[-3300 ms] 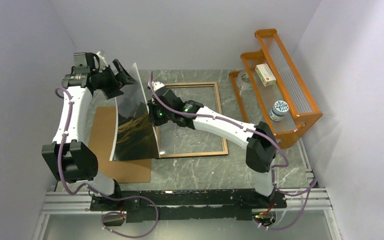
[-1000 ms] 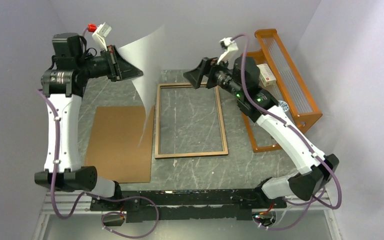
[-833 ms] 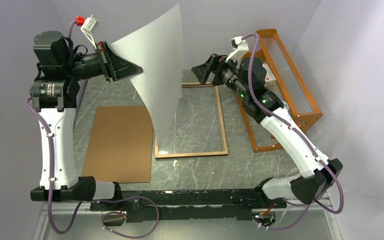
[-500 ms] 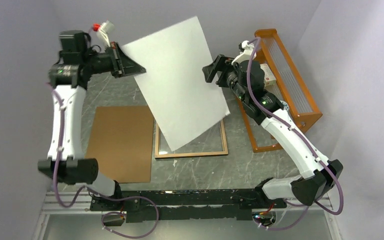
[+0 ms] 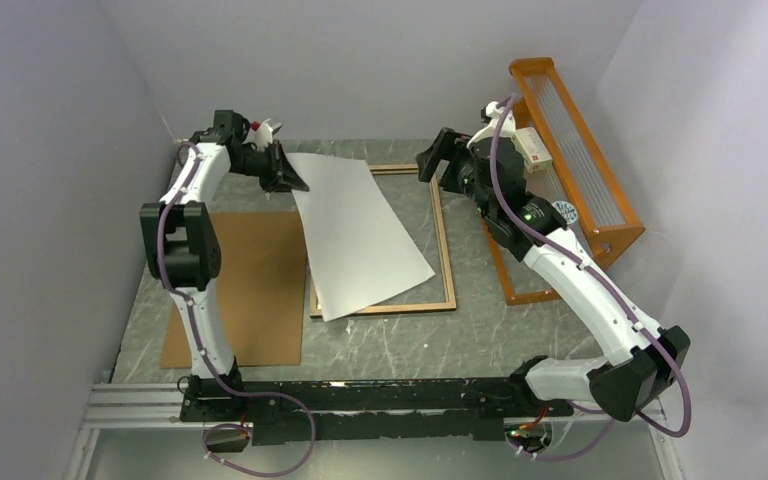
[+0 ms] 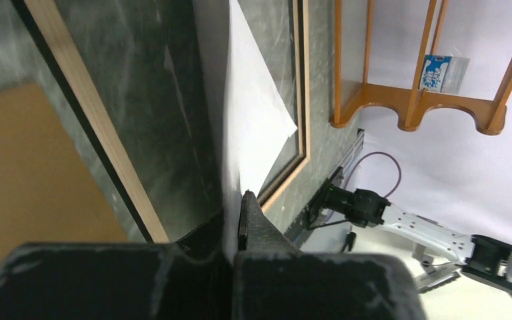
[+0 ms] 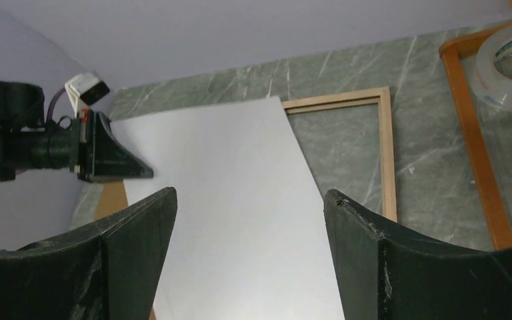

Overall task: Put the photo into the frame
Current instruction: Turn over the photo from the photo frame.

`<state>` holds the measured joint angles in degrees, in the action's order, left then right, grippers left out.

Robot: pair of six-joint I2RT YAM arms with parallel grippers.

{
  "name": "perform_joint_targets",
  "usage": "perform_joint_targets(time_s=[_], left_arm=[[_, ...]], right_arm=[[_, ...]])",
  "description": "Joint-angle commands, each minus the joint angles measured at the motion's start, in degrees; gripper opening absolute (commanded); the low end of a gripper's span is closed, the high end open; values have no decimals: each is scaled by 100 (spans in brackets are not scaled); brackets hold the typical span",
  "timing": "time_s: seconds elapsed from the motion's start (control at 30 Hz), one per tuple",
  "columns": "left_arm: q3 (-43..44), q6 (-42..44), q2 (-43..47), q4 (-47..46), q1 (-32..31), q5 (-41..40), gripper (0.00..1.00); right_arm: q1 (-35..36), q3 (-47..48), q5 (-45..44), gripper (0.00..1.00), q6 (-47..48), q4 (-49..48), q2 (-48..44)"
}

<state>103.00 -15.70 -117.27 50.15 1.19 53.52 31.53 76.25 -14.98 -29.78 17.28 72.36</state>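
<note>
The photo (image 5: pixel 360 235) hangs white side up, skewed, over the left half of the frame (image 5: pixel 444 240), and its near corner sticks out past the frame's near rail. The frame lies flat with its light-wood back up. My left gripper (image 5: pixel 288 174) is shut on the photo's far left corner, well above the table. In the left wrist view the sheet (image 6: pixel 257 127) runs edge-on out from between the shut fingers (image 6: pixel 252 217). My right gripper (image 5: pixel 438 157) hangs open above the frame's far right corner with nothing in it. From the right wrist, the photo (image 7: pixel 240 187) shows between the spread fingertips (image 7: pixel 163 203).
The brown backing board (image 5: pixel 235 290) lies flat left of the frame. The orange rack (image 5: pixel 570 170) stands at the right and holds a small box (image 5: pixel 530 148) and a jar (image 5: pixel 560 220). A tape roll (image 7: pixel 510 67) sits in the rack's low tier.
The left arm has swung the photo down from held high in the air to hanging white side up over the frame. The right gripper has opened and risen, moving off to the right.
</note>
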Motion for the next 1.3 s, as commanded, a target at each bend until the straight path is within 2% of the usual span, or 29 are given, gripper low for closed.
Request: perform_joint_targets(time_s=[0.0,0.1,0.3,0.4,0.5,0.63,0.7,0.77,0.87,1.03,1.17,1.27], left_arm=[[1164,733,-748,-66,-213,139,3],[1813,830,-1296,226,-272,227,3],[2116,863,-1720,253,-348,502,3],[2216,787,-1896,339,-343,264,2],[2059,482,-1900,239,-285,197,19],[992,-396,-1376,-976,-141,226,54],[480,-820,-1119,-1596,-137,306,62],[19,-1198,-902,-2192,-137,316,66],[-580,-1586,-618,-2621,-137,267,67],[-1292,-1890,-114,-2787,-137,-129,67],[-1983,-2507,218,-3532,-137,-19,58],[-2216,-2511,390,-3520,-258,-229,54]], right_arm=[[-17,-48,-142,84,-44,79,-102],[-25,-108,-164,83,-51,213,-90],[-25,-248,-235,84,-58,395,-28],[-26,-246,-227,83,-54,419,42],[-31,-249,-175,83,-65,423,113],[-26,-289,-140,83,-120,419,164],[-27,-317,-131,83,-117,396,171],[-31,-350,-157,83,-115,363,172],[-31,-374,-159,83,-116,304,181],[-36,-439,-121,83,-168,265,211],[-41,-530,-106,82,-245,218,222],[-36,-567,-63,82,-286,211,231]])
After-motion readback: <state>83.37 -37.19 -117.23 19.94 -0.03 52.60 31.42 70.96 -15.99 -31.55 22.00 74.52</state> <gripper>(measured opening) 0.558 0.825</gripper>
